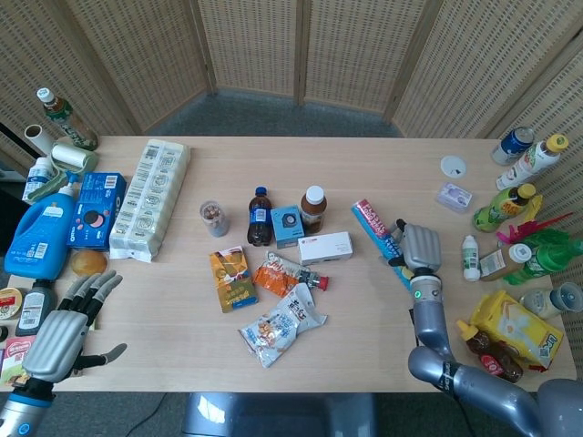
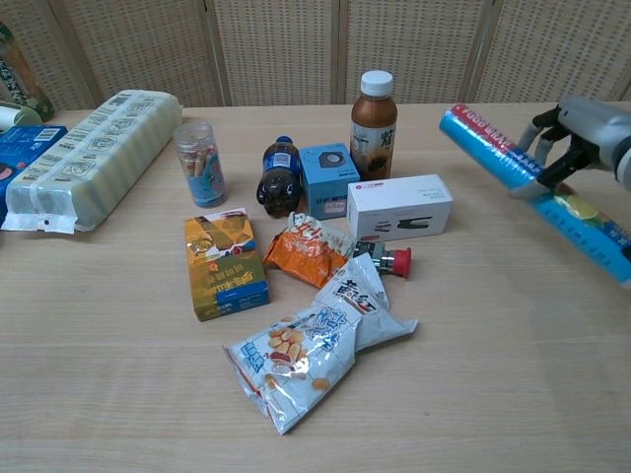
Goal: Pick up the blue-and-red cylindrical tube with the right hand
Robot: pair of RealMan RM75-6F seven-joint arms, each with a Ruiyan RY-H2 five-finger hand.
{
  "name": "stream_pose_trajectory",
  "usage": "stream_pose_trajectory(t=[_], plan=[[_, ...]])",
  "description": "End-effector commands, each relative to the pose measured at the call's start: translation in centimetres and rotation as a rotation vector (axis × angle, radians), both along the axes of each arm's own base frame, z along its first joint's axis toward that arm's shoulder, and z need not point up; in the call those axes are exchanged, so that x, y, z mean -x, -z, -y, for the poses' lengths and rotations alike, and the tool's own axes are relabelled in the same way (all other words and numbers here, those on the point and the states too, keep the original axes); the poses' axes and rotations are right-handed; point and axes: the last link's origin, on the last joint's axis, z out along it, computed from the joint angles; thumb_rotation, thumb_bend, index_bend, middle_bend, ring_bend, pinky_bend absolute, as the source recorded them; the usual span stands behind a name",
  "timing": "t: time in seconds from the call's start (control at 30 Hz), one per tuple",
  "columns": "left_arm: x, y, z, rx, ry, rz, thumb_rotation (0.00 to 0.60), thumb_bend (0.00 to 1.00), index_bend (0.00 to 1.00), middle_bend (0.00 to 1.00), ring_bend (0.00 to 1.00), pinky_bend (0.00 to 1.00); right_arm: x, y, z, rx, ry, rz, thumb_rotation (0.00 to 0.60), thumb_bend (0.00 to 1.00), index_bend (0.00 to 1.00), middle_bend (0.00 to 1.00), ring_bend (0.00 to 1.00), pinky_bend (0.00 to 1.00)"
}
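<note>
Woven wicker screens behind, light wood table point(image 1: 364, 173) in front. Right hand point(image 1: 418, 248) is clamped on the blue-and-red cylindrical tube point(image 2: 513, 166), fingers point(image 2: 545, 126) wrapped over its middle. In the chest view the tube is off the tabletop and tilted — red-and-blue end up and toward table centre, other end lower at the right edge of frame. Head view puts the tube point(image 1: 378, 228) just right of the white rectangular carton point(image 1: 325, 248), not touching it.

Centre cluster: brown tea bottle with white cap point(image 2: 374, 110), small light-blue box point(image 2: 328, 180), dark cola bottle with blue label point(image 2: 280, 177), clear jar of snacks point(image 2: 200, 163), yellow-and-blue flat box point(image 2: 225, 262), orange snack bag point(image 2: 308, 249), two silvery blue-printed snack bags point(image 2: 320, 340).

Left hand point(image 1: 62, 329) hovers near the table's front-left corner — fingers spread, nothing in it. Long pale wrapped pack point(image 1: 151, 198) lies at back left, beside a blue box point(image 1: 97, 208) and blue detergent jug point(image 1: 40, 231).
</note>
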Motion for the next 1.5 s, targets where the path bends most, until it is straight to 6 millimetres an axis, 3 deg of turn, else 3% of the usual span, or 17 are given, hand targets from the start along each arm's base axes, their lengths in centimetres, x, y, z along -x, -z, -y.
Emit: stream_pose_trajectory(t=[0.03,0.37,0.6,1.5], plan=[[-0.1,0.1,0.0,0.000,0.004,0.006,0.600,0.22,0.05,0.02,0.00,0.00,-1.2,-3.7,-0.3,0.075,-0.043,0.012,0.600,0.32,0.74,1.00,0.94,1.00],[0.1,-0.5,1.3,-0.021,0.002,0.012,0.600,0.22,0.05,0.02,0.00,0.00,-6.2,-9.8,-1.7,0.156,-0.191,0.031,0.600,0.32,0.74,1.00,0.94,1.00],[0.5,-1.0,2.4,-0.034,-0.015,0.009,0.600,0.22,0.05,0.02,0.00,0.00,-9.0,-12.0,-2.9,0.172,-0.262,0.044,0.600,0.32,0.74,1.00,0.94,1.00],[0.9,-0.5,1.7,-0.026,-0.018,0.026,0.600,0.22,0.05,0.02,0.00,0.00,-11.3,-13.1,-4.1,0.168,-0.288,0.009,0.600,0.32,0.74,1.00,0.94,1.00]])
